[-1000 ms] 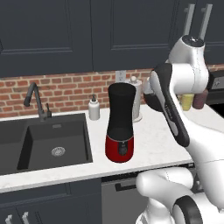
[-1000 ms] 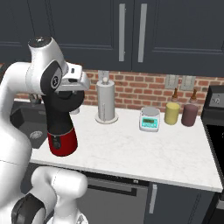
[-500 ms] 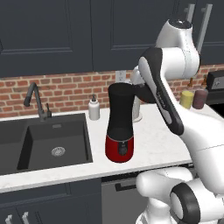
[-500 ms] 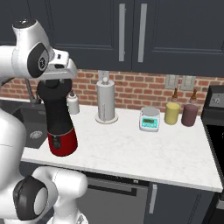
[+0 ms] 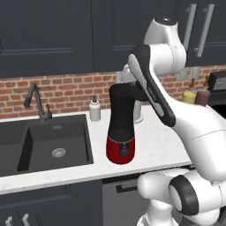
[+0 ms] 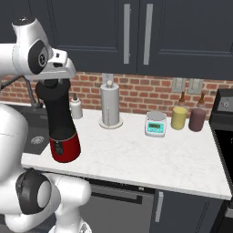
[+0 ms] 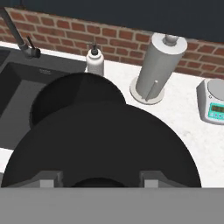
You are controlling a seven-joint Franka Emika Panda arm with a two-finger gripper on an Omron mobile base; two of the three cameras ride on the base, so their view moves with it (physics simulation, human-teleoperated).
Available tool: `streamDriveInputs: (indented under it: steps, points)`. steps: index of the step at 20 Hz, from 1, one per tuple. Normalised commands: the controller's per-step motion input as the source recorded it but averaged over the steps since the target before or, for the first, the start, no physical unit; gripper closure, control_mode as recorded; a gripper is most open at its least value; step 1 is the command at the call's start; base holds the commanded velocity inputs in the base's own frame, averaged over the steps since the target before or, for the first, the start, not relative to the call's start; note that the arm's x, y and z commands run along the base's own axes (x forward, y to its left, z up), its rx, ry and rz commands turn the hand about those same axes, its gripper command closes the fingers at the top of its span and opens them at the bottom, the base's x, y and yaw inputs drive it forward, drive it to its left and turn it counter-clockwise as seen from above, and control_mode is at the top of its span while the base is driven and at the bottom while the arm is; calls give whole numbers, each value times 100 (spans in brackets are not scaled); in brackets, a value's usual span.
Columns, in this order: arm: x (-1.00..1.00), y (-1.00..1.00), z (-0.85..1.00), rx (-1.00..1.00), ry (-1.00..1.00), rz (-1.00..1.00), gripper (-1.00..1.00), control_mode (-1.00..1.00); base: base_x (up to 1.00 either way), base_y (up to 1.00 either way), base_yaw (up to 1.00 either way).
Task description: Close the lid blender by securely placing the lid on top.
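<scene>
On the white counter [image 6: 150, 159], beside the sink [image 5: 48, 145], we found the blender [image 5: 121, 128] standing upright, black jar on its red base. Above and off to one side of its top hung the gripper [image 7: 101, 177], and in the hand view a broad black disc, the lid [image 7: 109, 144], spread just beyond the fingertips [image 7: 48, 178]. Whether the fingers gripped it we could not tell. Behind the blender stood a soap dispenser [image 5: 94, 109], a paper towel roll [image 6: 110, 107] and a small scale [image 6: 156, 124].

wall: red brick [image 6: 150, 93] | cabinets: dark [image 6: 136, 34] | counter: white marble [image 6: 150, 157] | sink: black [image 5: 53, 143]
</scene>
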Motion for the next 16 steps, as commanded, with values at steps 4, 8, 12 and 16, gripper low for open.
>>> streamDriveInputs:
  steps: [4,8,12,16]
  points:
    - [32,34,-1,0,2,1,100,-100,0,0,0]
    - [29,34,-8,0,4,0,100,-100,0,0,0]
    - [22,23,-16,0,1,0,100,-100,0,0,0]
    - [17,5,-22,0,0,0,100,-100,0,0,0]
